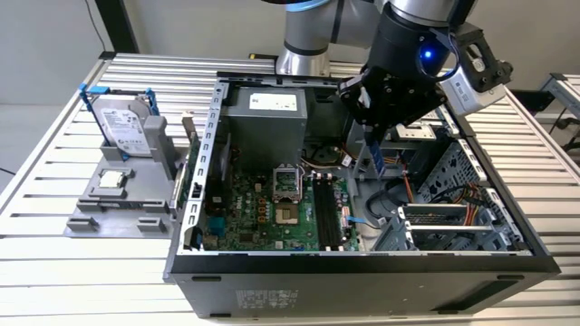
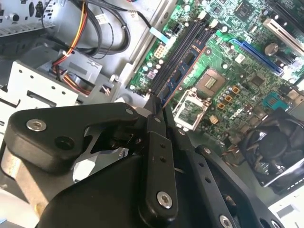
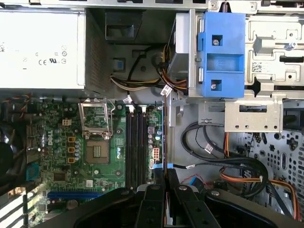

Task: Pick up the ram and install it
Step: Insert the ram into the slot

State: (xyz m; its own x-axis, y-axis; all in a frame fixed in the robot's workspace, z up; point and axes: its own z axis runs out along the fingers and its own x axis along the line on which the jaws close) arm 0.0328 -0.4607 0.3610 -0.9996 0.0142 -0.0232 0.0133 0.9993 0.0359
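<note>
Clasping jaws covering the ram's [image 2: 184, 65] held end

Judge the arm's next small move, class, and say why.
Probably a sideways shift toward the memory slots: the gripper holds the ram edge-down above the motherboard, and in the first wrist view its line falls beside the slots, not over them.

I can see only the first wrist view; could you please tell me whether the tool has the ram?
Observer: Yes; in the second wrist view the tool is shut on one end of the ram.
Operator: Thank you. How is it oriented?
Observer: In the exterior view it hangs roughly upright inside the open case.
Operator: What sits outside the case?
Observer: The hard drive and processor chip, on the grey holder at the exterior view's left.
</note>
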